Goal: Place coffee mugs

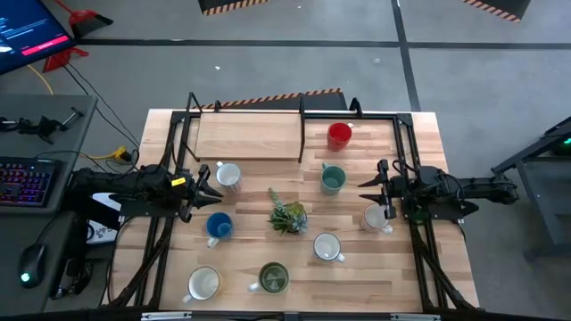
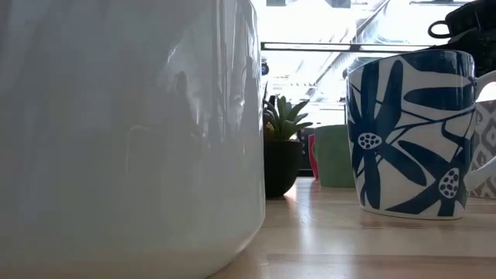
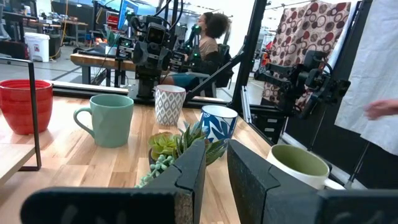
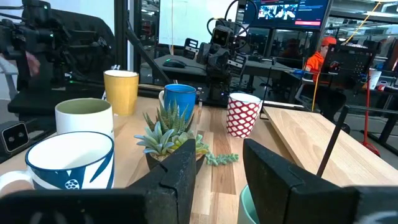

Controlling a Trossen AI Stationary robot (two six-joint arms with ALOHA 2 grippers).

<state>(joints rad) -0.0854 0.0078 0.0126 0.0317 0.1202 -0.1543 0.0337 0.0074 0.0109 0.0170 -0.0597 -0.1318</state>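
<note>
Eight mugs stand upright on their bases on the wooden table. Red (image 1: 339,135) and teal (image 1: 333,179) are toward the far right, blue (image 1: 219,226) and a white one (image 1: 228,175) on the left. Two white ones (image 1: 377,218) (image 1: 327,247) are right of centre, while a cream one (image 1: 204,283) and the olive one (image 1: 272,278) stand near the front edge. My left gripper (image 1: 214,190) hovers open between the white and blue mugs, pointing right. My right gripper (image 1: 368,191) hovers open between the teal mug and a white mug, pointing left. Neither touches anything.
A small spiky plant (image 1: 287,216) in a dark pot sits at the table's centre between both grippers. A raised wooden board (image 1: 250,135) on a black frame spans the far left. Black frame rails (image 1: 406,152) run along both sides. People show in the room behind (image 3: 211,31).
</note>
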